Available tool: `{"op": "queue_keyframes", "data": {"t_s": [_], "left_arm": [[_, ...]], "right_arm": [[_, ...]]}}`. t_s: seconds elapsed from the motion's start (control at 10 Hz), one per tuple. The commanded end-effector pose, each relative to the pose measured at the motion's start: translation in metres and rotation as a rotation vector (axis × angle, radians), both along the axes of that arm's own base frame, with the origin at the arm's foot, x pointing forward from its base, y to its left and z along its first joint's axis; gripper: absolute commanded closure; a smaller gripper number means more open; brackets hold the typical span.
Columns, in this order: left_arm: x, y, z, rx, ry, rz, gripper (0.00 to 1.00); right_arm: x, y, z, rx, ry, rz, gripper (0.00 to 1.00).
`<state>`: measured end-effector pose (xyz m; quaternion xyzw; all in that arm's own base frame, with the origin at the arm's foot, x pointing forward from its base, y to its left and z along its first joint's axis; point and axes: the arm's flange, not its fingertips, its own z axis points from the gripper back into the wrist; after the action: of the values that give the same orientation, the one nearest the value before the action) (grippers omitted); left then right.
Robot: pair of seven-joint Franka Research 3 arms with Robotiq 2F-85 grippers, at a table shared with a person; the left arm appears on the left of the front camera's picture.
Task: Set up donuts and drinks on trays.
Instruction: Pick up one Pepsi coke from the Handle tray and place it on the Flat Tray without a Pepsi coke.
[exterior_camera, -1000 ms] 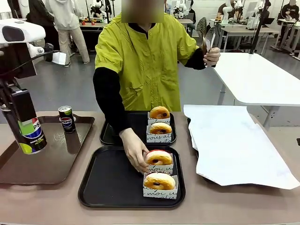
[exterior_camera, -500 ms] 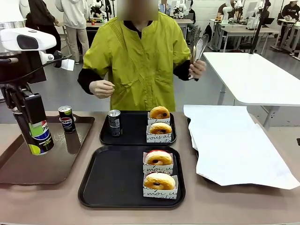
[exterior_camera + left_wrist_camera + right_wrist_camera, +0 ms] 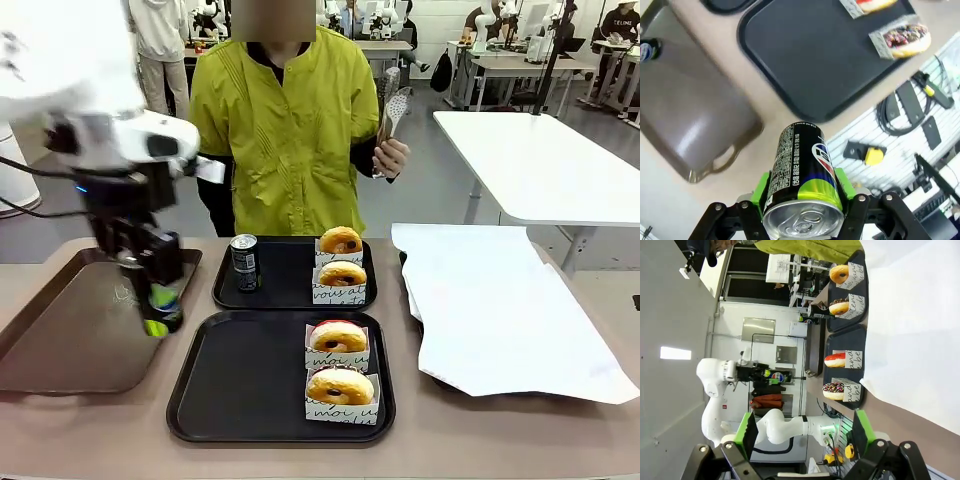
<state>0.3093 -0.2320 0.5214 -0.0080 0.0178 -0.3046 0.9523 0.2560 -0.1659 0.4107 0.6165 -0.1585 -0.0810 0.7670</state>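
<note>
Can (image 3: 802,175) clamped between the left gripper's (image 3: 160,300) green pads hangs in the air over the gap between the brown tray (image 3: 60,340) and the near black tray (image 3: 240,380), which holds two boxed donuts (image 3: 338,362). The right gripper (image 3: 802,432) stands spread wide, empty.

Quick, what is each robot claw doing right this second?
Left gripper: closed on a slim dark Pepsi can with a silver top, carried above the table.
Right gripper: open, green pads spread wide, holding nothing.
</note>
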Motion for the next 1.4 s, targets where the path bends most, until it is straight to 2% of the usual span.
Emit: {"op": "queue_keyframes", "data": {"t_s": [0.0,0.3,0.5,0.7,0.9,1.2,1.3], "left_arm": [[0.016,-0.03,-0.031,-0.011,-0.026,0.057,0.4],[0.034,-0.055,-0.081,0.04,-0.023,0.075,0.4],[0.045,-0.065,-0.104,0.039,-0.037,0.06,0.4],[0.05,-0.069,-0.125,0.068,-0.054,0.051,0.4],[0.053,-0.069,-0.145,0.069,-0.022,0.067,0.4],[0.054,-0.068,-0.167,0.075,-0.047,0.067,0.4],[0.054,-0.069,-0.166,0.072,-0.039,0.059,0.0]], "right_arm": [[0.002,0.001,0.0,0.01,-0.016,-0.004,0.0],[0.002,0.001,0.0,0.01,-0.016,-0.004,0.0],[0.002,0.001,0.0,0.01,-0.016,-0.004,0.0],[0.002,0.001,0.0,0.01,-0.016,-0.004,0.0],[0.002,0.001,0.0,0.01,-0.016,-0.004,0.0],[0.002,0.001,0.0,0.01,-0.016,-0.004,0.0],[0.002,0.001,0.0,0.01,-0.016,-0.004,0.0]]}}
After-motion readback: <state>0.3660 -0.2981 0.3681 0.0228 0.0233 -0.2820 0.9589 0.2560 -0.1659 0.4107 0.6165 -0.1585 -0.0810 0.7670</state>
